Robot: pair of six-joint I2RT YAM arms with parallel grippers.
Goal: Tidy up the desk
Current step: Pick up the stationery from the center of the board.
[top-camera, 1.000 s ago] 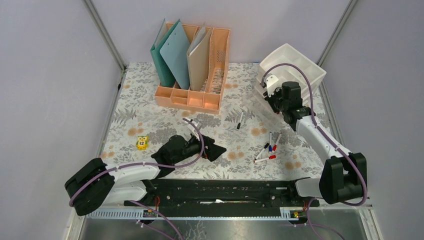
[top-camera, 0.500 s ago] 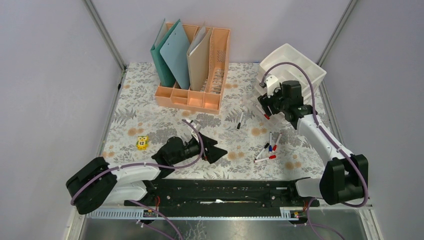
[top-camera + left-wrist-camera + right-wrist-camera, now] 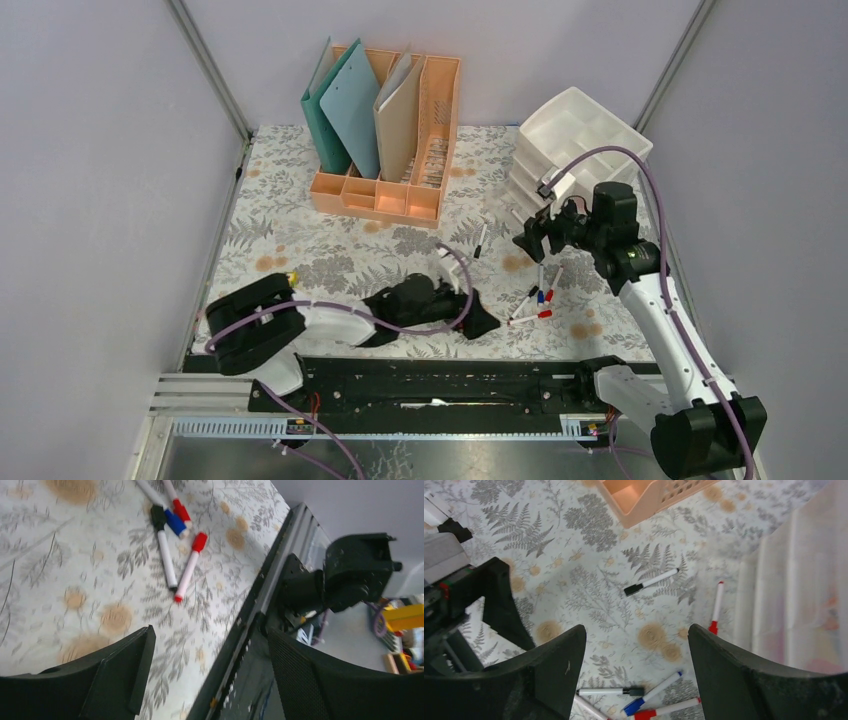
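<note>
My left pincer [image 3: 210, 650] and right pincer [image 3: 636, 635] both gape empty. Folders [image 3: 365, 110] sit in the rack [image 3: 445, 90] at eleven o'clock. Pens [image 3: 538, 295] lie loose on the desk [image 3: 330, 250] at four o'clock, not yet sorted.

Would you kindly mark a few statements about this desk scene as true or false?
1. The left claw and the right claw are both open and empty. True.
2. The folders stand in the white drawers. False: they stand in the peach rack.
3. Several markers lie loose on the desk. True.
4. Every marker cap is red. False: a blue cap and a black cap show too.
</note>
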